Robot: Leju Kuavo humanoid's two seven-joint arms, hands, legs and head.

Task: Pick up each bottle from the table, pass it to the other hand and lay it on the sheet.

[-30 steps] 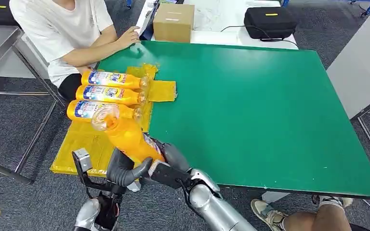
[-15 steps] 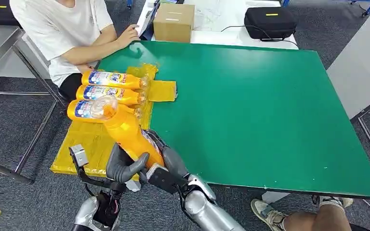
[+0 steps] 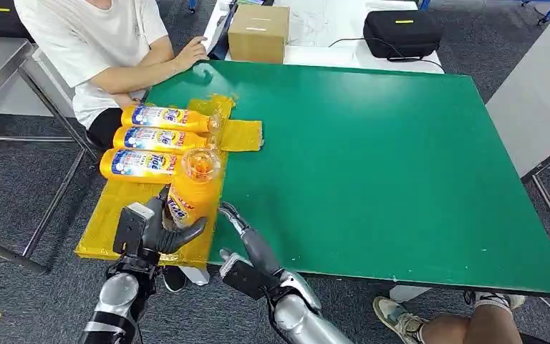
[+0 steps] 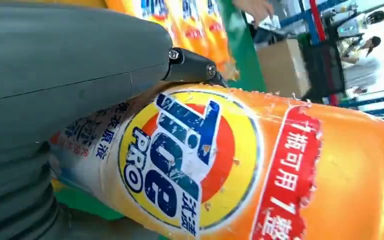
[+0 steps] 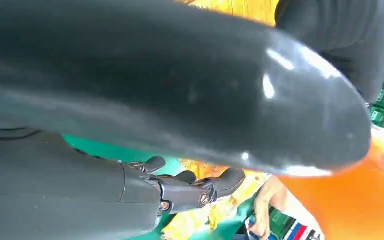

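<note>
Now our left hand (image 3: 159,228) alone grips the bottle (image 3: 190,190) over the sheet's (image 3: 125,208) near edge; our right hand (image 3: 247,244) is empty, fingers apart.

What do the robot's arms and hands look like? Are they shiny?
Yes, partly. The arms are smooth, shiny silver tubes with black joints. The left hand has a thick grey thumb, darker fingers and a small silver box at the wrist. The right hand has dark grey fingers and a black block at its wrist. Up close, the covers look grey and ribbed.
</note>
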